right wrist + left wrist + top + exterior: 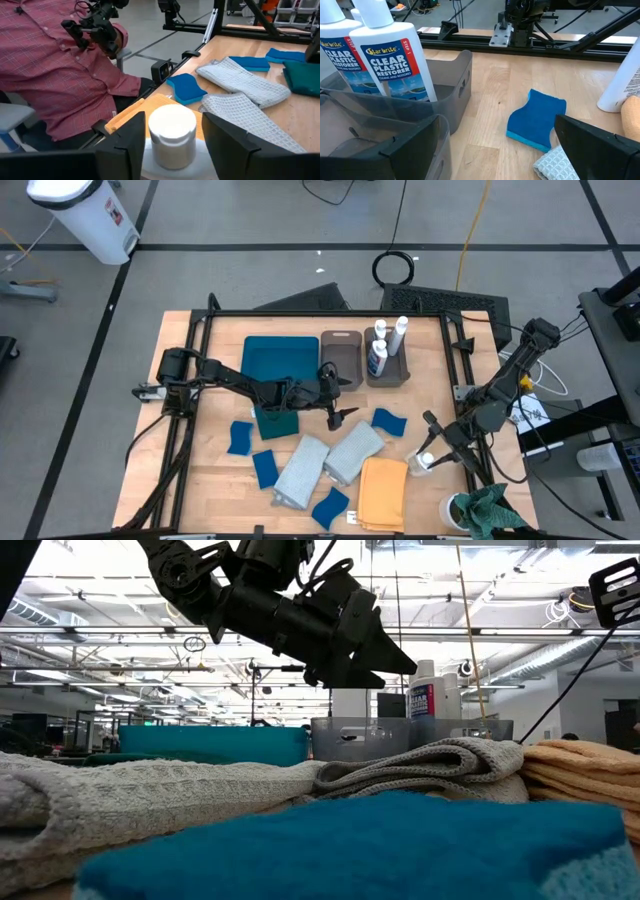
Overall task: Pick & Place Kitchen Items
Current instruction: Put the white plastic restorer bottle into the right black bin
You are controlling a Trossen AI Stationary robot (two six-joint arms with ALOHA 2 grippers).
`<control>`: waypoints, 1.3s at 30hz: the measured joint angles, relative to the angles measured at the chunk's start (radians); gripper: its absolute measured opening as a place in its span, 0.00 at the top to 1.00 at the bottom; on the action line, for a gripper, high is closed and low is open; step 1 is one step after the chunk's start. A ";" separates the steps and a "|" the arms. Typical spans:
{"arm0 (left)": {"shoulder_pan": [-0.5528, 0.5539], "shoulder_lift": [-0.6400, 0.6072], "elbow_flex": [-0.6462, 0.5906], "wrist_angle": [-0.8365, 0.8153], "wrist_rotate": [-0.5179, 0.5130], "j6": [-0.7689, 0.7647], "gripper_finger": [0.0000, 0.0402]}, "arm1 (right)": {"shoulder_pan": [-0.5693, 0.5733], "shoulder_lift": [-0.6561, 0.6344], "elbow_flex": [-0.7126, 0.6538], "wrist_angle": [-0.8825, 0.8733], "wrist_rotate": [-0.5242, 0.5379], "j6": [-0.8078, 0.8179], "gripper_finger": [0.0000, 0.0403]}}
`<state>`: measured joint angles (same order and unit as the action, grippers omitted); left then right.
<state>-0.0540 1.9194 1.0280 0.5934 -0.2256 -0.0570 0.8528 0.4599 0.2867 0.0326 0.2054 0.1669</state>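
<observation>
Right end effector (172, 142) is at the right front part of the surface (200, 480), positioned over an upright white bottle (171, 135). Fingers (122, 145) stand one on each side of the bottle's cap, with a narrow gap visible on both sides; not clamped, bottle standing on the surface just beside the mustard yellow cloth (383, 493).

Left end effector (340, 417) hangs above mid-surface, jaws wide apart and empty, just in front of the two grey-brown bins (342, 358). The right-hand bin holds three white bottles with blue labels (379, 357), upright. The other bin looks empty. Teal tray (280, 360) lies to the left of the bins, with a dark teal cloth (275, 422) at its front edge, partly under the left arm.

Two pale grey cloths (303, 470) lie side by side in the middle front, touching. Blue sponges: one (389, 421) right of the left end effector, two (240, 437) on the left front, one (330, 507) near the front edge.

Dark green rag (490, 512) sits at the front right corner. A person in a red checked shirt (60, 70) sits beyond the surface's edge in the right wrist view.
</observation>
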 joint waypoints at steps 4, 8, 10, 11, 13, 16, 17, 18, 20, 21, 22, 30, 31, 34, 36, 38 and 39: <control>0.000 0.000 0.000 0.000 0.000 0.000 0.01 | 0.000 0.000 0.000 -0.005 0.000 -0.002 0.67; 0.000 0.000 0.000 0.000 0.000 0.000 0.01 | 0.000 0.000 0.000 -0.008 0.003 -0.007 0.75; 0.000 0.000 0.000 0.000 0.000 0.000 0.01 | 0.000 0.000 0.000 -0.008 0.006 -0.008 0.77; 0.000 0.000 0.000 0.000 0.000 0.000 0.01 | 0.000 0.000 0.000 -0.008 0.005 -0.012 0.78; 0.000 0.000 0.000 0.000 0.000 0.000 0.01 | 0.000 0.000 0.000 -0.008 0.003 -0.022 0.78; 0.000 0.000 0.000 0.000 0.000 0.000 0.01 | 0.000 0.000 0.000 -0.008 0.003 -0.022 0.76; 0.000 0.000 0.000 0.000 0.000 0.000 0.01 | 0.000 0.000 0.000 -0.008 0.002 -0.022 0.75; 0.000 0.000 0.000 0.000 0.000 0.000 0.01 | 0.000 0.000 0.000 -0.009 0.002 -0.022 0.75; 0.000 0.000 0.000 0.000 0.000 0.000 0.01 | 0.000 0.000 0.000 -0.009 0.002 -0.022 0.75; 0.000 0.000 0.000 0.000 0.000 0.000 0.01 | 0.000 0.000 0.000 -0.009 0.002 -0.022 0.76; 0.000 0.000 0.000 0.000 0.000 0.000 0.01 | 0.000 0.000 0.000 -0.009 0.003 -0.022 0.77; 0.000 0.000 0.000 0.000 0.000 0.000 0.01 | 0.000 0.000 0.000 -0.010 0.003 -0.023 0.76; 0.000 0.000 0.000 0.000 0.000 0.000 0.01 | 0.000 0.000 0.000 -0.010 0.002 -0.023 0.76; 0.000 0.000 0.000 0.000 0.000 0.000 0.01 | 0.000 0.000 0.000 -0.010 0.003 -0.023 0.77; 0.000 0.000 0.000 0.000 0.000 0.000 0.01 | 0.000 0.000 0.000 -0.011 0.004 -0.025 0.77; 0.000 0.000 0.000 0.000 0.000 0.000 0.01 | 0.000 0.000 0.000 -0.011 0.004 -0.026 0.78; 0.000 0.000 0.000 0.000 0.000 0.000 0.01 | 0.000 0.000 0.000 -0.011 0.004 -0.026 0.78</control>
<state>-0.0537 1.9194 1.0279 0.5930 -0.2260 -0.0570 0.8524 0.4603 0.2871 0.0218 0.2098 0.1413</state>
